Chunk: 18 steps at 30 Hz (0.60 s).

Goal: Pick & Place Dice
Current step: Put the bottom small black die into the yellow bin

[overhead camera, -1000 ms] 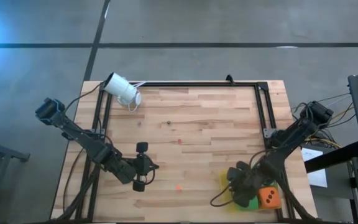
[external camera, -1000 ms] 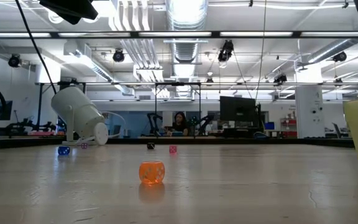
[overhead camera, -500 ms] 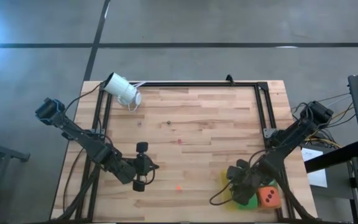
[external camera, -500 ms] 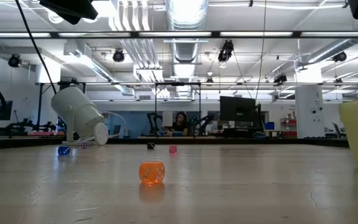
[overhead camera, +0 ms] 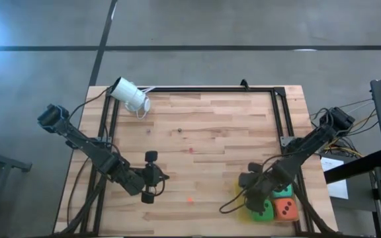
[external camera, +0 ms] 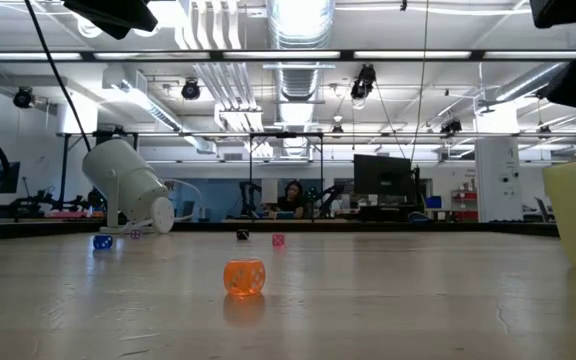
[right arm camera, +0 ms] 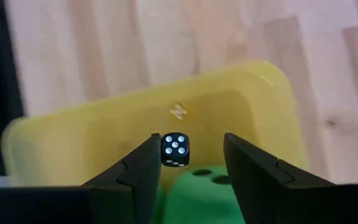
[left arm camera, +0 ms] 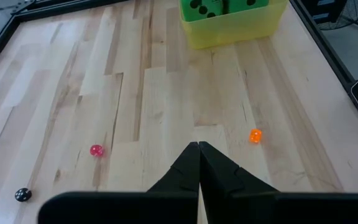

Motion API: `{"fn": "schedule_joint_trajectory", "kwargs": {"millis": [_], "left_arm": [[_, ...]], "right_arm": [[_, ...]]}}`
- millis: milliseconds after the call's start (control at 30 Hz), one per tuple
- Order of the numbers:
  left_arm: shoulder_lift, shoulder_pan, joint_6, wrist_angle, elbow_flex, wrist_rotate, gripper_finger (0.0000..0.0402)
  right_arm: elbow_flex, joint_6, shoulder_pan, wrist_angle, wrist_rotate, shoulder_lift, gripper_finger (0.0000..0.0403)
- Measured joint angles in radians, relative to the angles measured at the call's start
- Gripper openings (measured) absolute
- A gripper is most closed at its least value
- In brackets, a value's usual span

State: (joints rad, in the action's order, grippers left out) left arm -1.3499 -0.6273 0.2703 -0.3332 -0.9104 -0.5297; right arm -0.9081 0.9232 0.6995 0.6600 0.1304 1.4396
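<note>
While we are scanning the views, scene: we are seeing a wooden surface (overhead camera: 204, 132) with a yellow bin (left arm camera: 229, 34) sitting at its near right corner.
Right gripper (right arm camera: 191, 155): we are seeing it hovering over the bin, fingers (right arm camera: 135, 174) standing apart.
Between those fingers: a small black die (right arm camera: 175, 149) with white pips is showing just beside one finger and clear of the other; we cannot tell whether anything is supporting it.
Dice: a green die (overhead camera: 264, 210), an orange-red die (overhead camera: 285, 209) and a teal die (overhead camera: 282, 192) are lying packed together inside the bin; the left wrist view is showing green faces at the bin's top.
Under the right gripper: one green die's top is sitting directly below the black die.
Left gripper (left arm camera: 199, 149): we are seeing it waiting above the surface's left half, well apart from the bin, fingers pressed together on nothing.
Loose bits: a tiny orange die (left arm camera: 255, 135), a pink one (left arm camera: 96, 150) and a black one (left arm camera: 22, 195) are lying on bare wood.
</note>
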Motion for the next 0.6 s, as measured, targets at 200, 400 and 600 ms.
{"fn": "schedule_joint_trajectory", "kwargs": {"millis": [200,400,600], "left_arm": [[0.000,0.000,0.000,0.000,0.000,0.000,0.0006],[0.000,0.000,0.000,0.000,0.000,0.000,0.0006],[0.000,0.000,0.000,0.000,0.000,0.000,0.0006]], "right_arm": [[0.002,-0.018,-0.001,0.080,0.053,0.000,0.0164],[0.002,-0.056,-0.003,0.091,0.056,0.000,0.0166],[0.002,-0.058,-0.007,0.119,0.124,0.000,0.0164]]}}
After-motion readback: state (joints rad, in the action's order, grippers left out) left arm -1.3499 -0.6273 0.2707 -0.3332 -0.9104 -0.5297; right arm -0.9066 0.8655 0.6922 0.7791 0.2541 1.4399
